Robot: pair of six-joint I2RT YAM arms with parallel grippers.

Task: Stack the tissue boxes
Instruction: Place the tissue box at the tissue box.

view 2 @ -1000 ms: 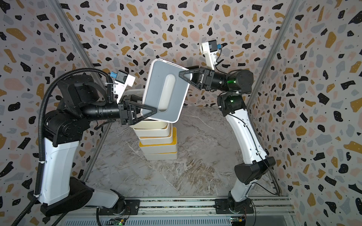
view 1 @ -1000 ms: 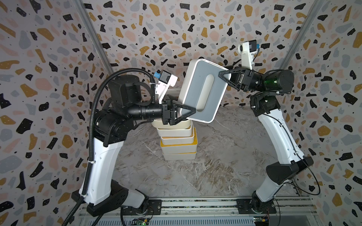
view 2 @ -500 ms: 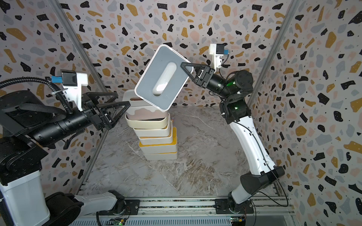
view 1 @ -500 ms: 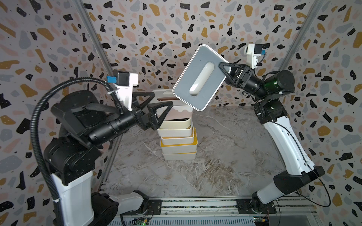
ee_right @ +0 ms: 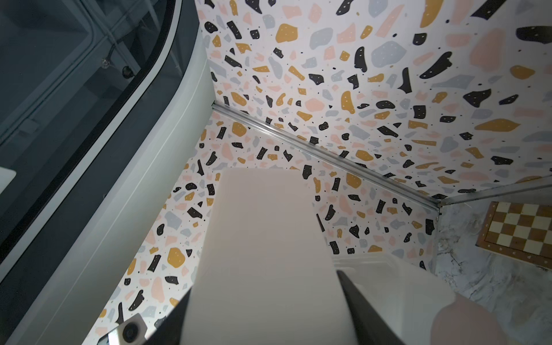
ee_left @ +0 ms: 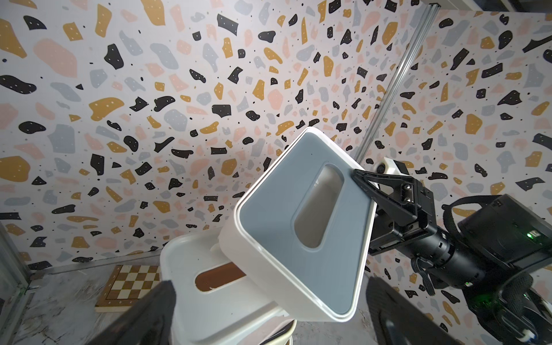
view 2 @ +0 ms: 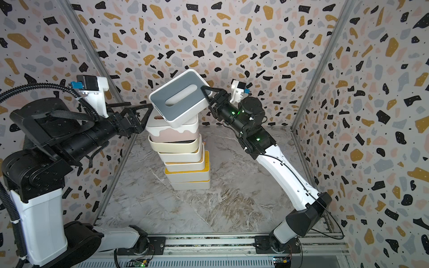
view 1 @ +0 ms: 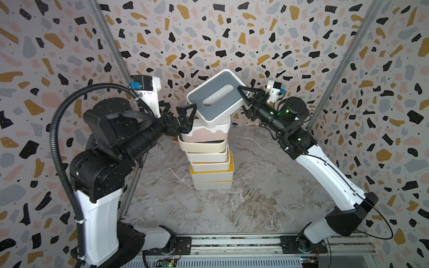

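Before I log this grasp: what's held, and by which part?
The right end effector pinches the grey box by one short end's rim; the left end effector is open, empty.

- Left arm [view 1: 99, 220]: white shells, black joints, ribbed black hose [view 1: 58, 139].
- Right arm [view 1: 325, 176]: white links, black elbow, thin black cable, green lights.
- Left gripper [ee_left: 268, 283] and right gripper [view 1: 242, 92]: black triangular openwork fingers.

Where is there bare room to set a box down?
Bare tabletop lies between the stack and the front rail, and between stack and right arm. Crowded at its top: grey-lidded box, left end effector, right end effector.
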